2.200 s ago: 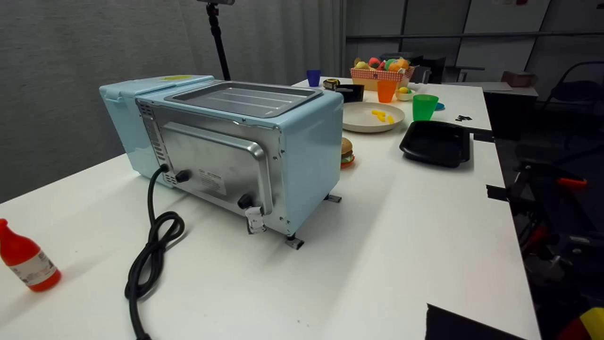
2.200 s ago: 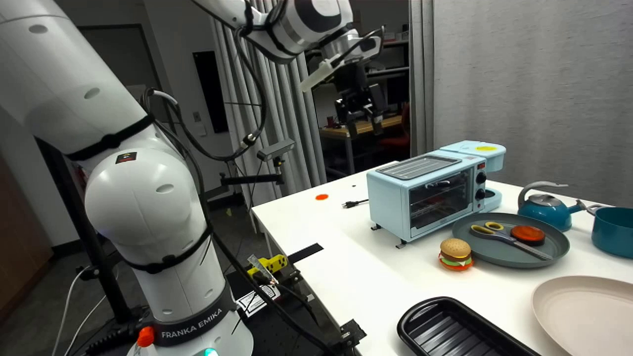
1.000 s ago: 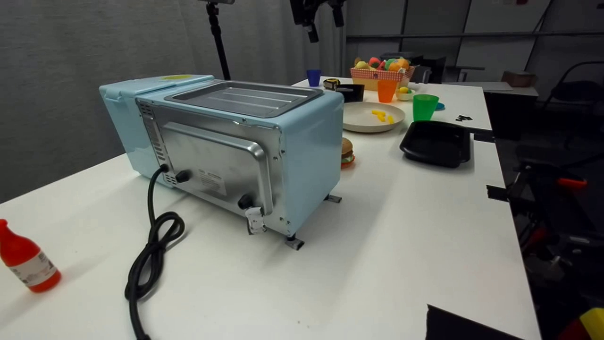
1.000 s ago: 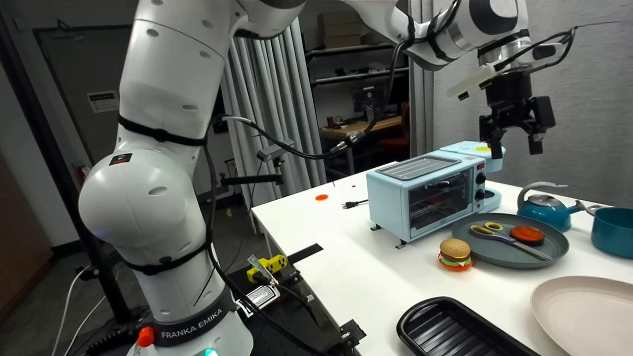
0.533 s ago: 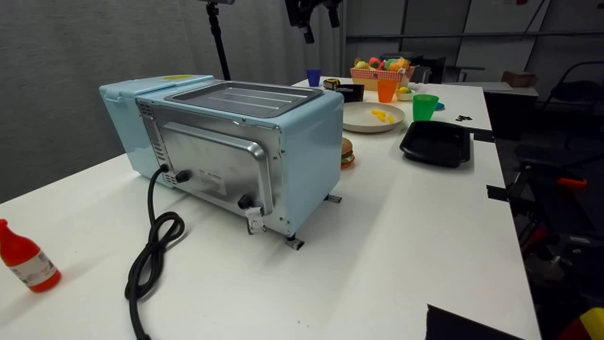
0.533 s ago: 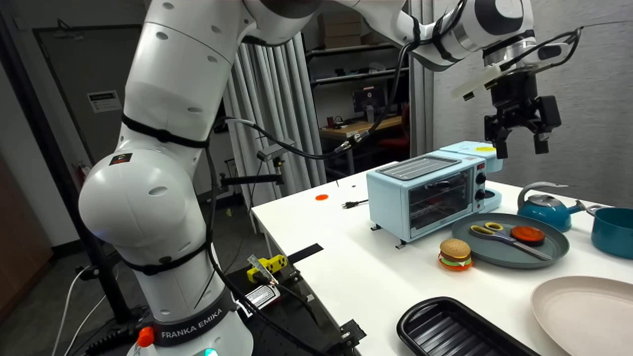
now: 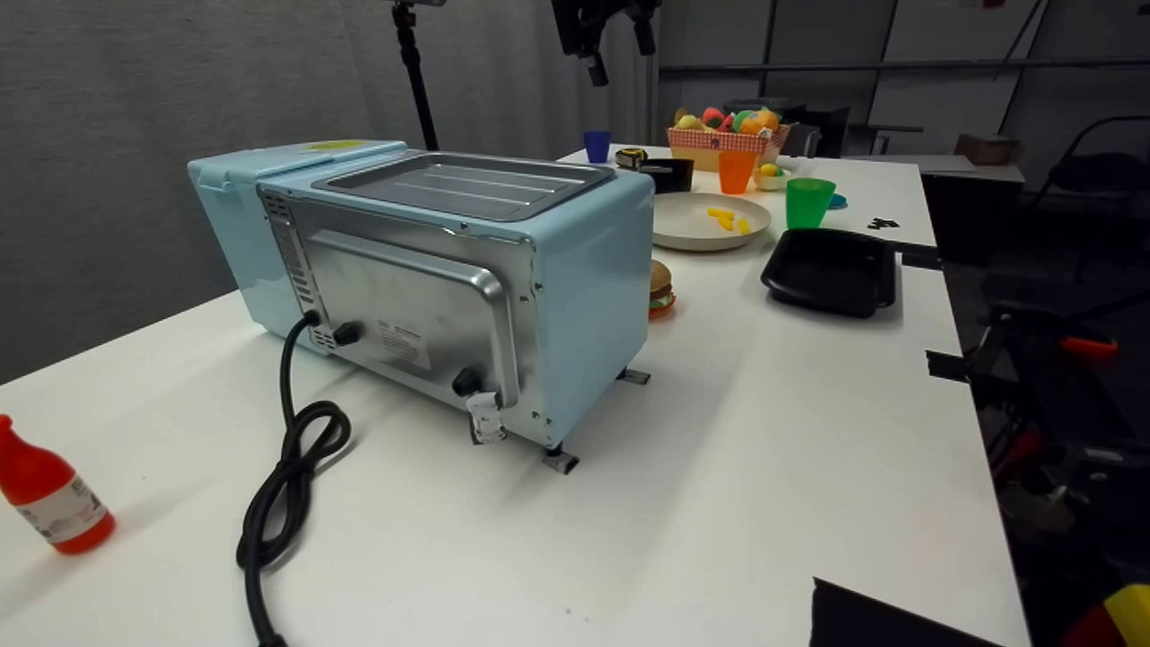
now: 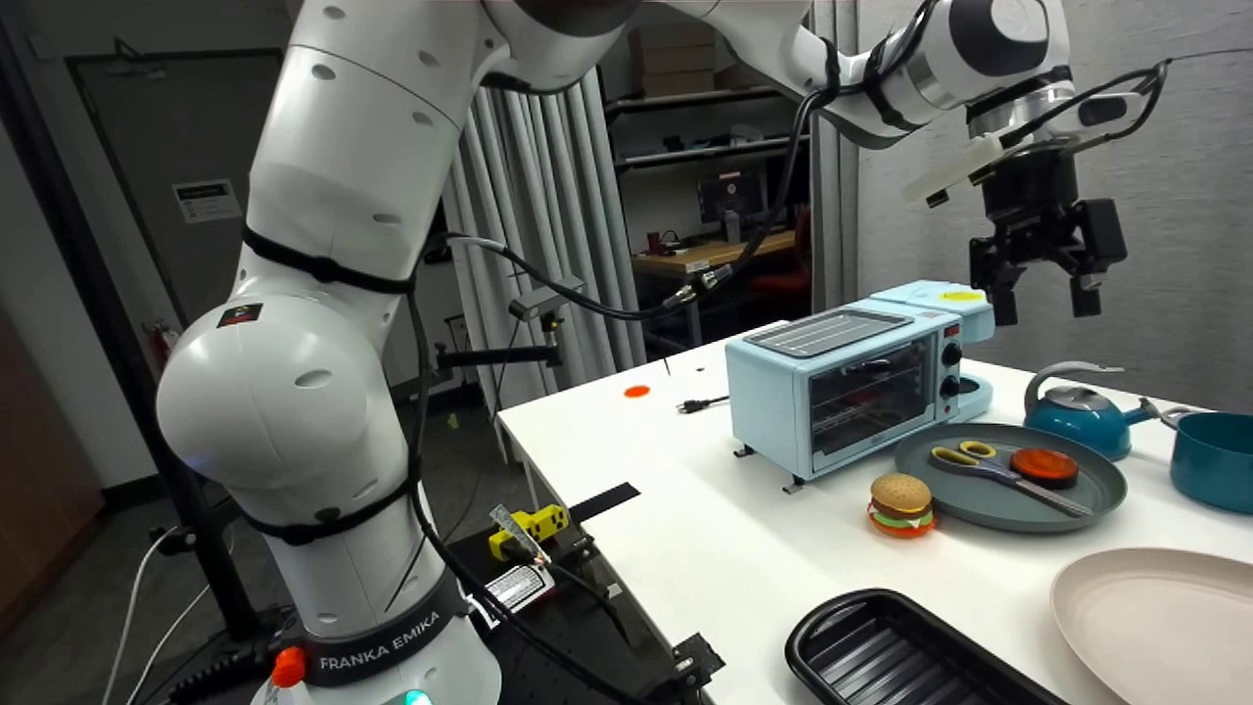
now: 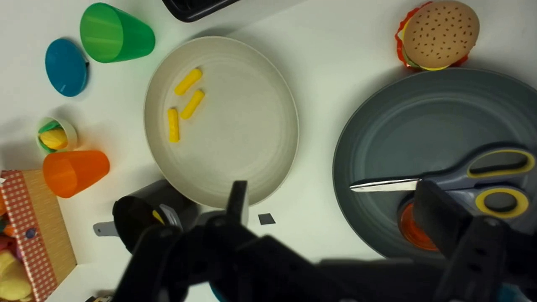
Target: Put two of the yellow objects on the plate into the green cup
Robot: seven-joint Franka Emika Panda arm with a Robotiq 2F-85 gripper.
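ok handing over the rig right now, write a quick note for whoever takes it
Gripper: open, holding nothing, raised above the table.
Yellow pieces: three, all lying on the plate.
Green cup: upright on the table, beside the plate.
Done: no yellow shows in the cup, though its bottom is hard to see.
Left: likely both transfers; pick two pieces, probably one at a time, and drop them into the cup.

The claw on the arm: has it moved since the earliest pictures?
Yes. In an exterior view, the gripper has gone rightward, from the left end of the toaster oven to its right end.
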